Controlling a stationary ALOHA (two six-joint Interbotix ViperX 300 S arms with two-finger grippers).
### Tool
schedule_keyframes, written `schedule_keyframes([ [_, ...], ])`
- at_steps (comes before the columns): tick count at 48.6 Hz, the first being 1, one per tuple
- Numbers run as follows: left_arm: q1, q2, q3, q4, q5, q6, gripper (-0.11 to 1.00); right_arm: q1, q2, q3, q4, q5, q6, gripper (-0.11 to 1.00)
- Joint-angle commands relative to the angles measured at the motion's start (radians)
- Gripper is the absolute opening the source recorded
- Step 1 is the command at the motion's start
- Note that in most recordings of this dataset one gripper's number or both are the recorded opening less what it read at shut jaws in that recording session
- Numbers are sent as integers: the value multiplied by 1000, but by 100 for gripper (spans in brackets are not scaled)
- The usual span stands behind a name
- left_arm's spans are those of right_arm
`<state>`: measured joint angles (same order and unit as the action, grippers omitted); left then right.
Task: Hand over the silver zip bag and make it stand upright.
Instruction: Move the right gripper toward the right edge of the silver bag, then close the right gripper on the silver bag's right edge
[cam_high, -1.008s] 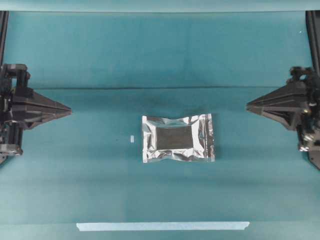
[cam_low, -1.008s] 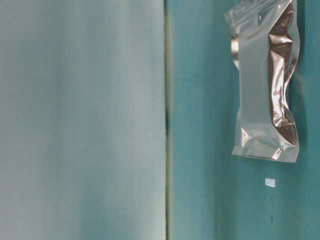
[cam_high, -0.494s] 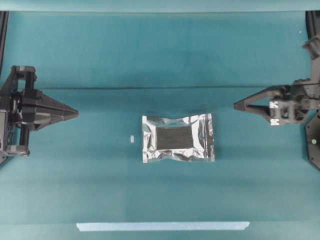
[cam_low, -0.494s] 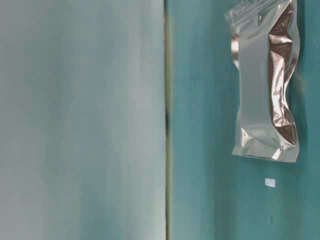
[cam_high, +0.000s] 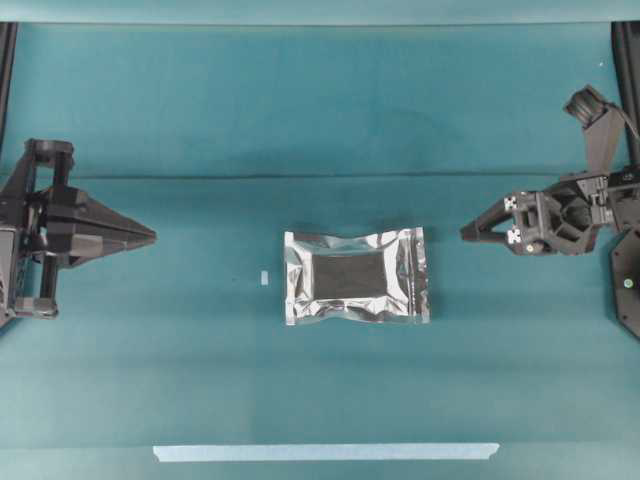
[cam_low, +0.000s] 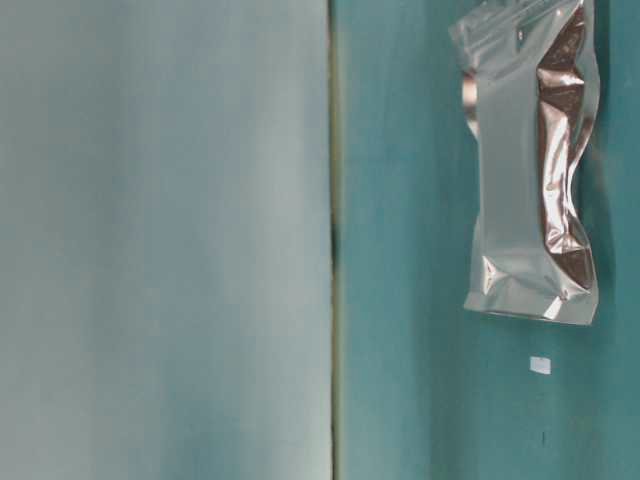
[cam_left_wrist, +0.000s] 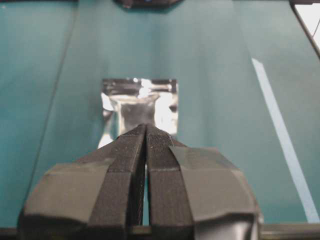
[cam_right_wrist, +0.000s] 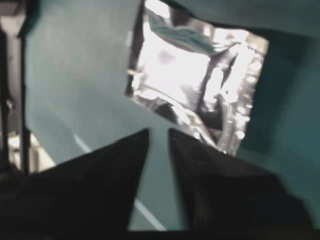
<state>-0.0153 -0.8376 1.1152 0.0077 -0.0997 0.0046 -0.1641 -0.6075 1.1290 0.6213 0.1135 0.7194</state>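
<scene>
- Lying flat on the teal table, the silver zip bag sits near the middle of the overhead view, its long axis running left to right between the two arms.
- One short end of the bag faces the left gripper and the other faces the right gripper; which end carries the zip cannot be told.
- Both grippers are clear of the bag. The left one is well apart from it, pointing straight at it; the right one is nearer, angled toward the bag's upper right corner.
- The left gripper is fully closed, its two black fingers pressed together in the left wrist view, holding nothing.
- The right gripper is partly open, a narrow gap showing between its dark fingers in the right wrist view, holding nothing.
- The bag is a crinkled, shiny foil rectangle with flat sealed edges and a darker grey rectangular panel at its centre.
- A tiny white scrap lies just left of the bag, and a thin pale tape strip runs along the table's near edge.
</scene>
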Motion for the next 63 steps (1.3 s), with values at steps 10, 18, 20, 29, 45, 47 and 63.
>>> schedule_keyframes([
  [10,-2,3,-26,2,15,-3,-1,15,78,8,-2,-12,71,93],
  [18,0,3,-26,2,23,-5,-1,37,166,6,-2,-46,77,91],
  [20,0,3,-26,2,23,-6,-1,44,187,3,-2,-63,78,91],
  [29,0,3,-26,2,23,-11,-1,84,278,2,8,-155,86,91],
  [45,3,3,-26,2,35,-12,-1,170,437,0,14,-371,163,91],
  [47,3,3,-25,2,35,-12,-1,179,454,-2,14,-391,172,91],
  [63,5,2,-25,2,44,-12,-1,204,575,-55,14,-446,189,91],
])
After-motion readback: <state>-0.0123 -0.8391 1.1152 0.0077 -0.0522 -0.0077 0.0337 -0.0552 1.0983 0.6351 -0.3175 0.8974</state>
